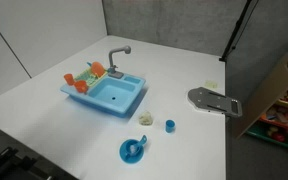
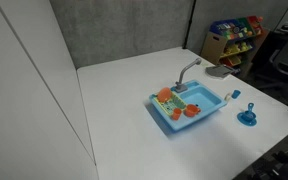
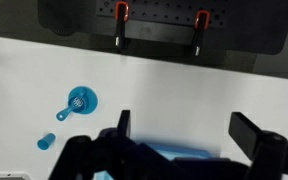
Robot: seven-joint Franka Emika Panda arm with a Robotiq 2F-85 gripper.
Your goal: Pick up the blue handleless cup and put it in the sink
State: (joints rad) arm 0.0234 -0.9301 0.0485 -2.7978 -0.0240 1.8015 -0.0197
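The tiny blue handleless cup (image 1: 170,125) stands on the white table beyond the sink's front corner. It also shows in an exterior view (image 2: 235,95) and at the lower left of the wrist view (image 3: 46,142). The light-blue toy sink (image 1: 127,102) has a grey faucet and a rack of orange and green dishes. It also shows in an exterior view (image 2: 206,112), and part of it lies under the fingers in the wrist view (image 3: 174,153). My gripper (image 3: 189,128) is open and empty, high above the table. It is hidden in both exterior views.
A larger blue cup on a round saucer (image 1: 134,150) (image 3: 80,100) stands near the small cup. A cream-white lump (image 1: 146,119) lies beside the small cup. A grey flat object (image 1: 214,100) lies at the table's edge. Shelves with toys (image 2: 234,35) stand beyond the table.
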